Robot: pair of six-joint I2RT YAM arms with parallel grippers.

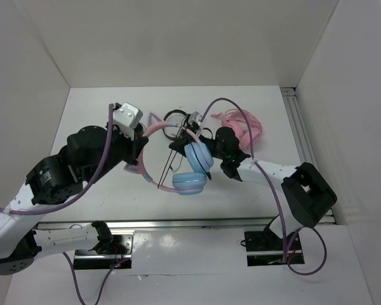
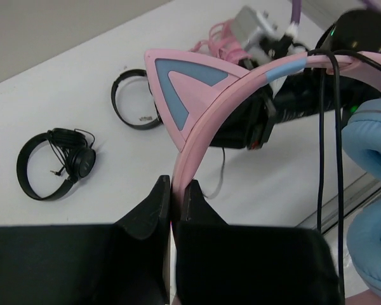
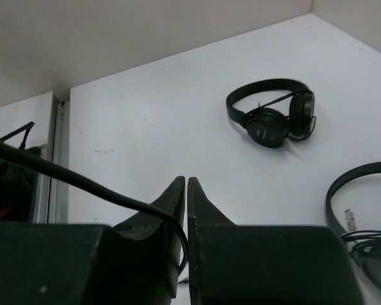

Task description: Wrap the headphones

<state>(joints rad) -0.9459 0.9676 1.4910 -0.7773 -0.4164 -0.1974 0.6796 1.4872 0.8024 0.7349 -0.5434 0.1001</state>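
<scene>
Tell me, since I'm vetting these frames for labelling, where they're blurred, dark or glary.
Top external: even light, soft shadows, no glare, headphones sharp. Left wrist: left gripper near-black, blue ear cup soft at the edge. Right wrist: right gripper underexposed, distant black headphones in focus.

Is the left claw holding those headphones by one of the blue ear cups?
No, the left gripper clamps the headphones by the thin pink band, right under a cat ear.
</scene>
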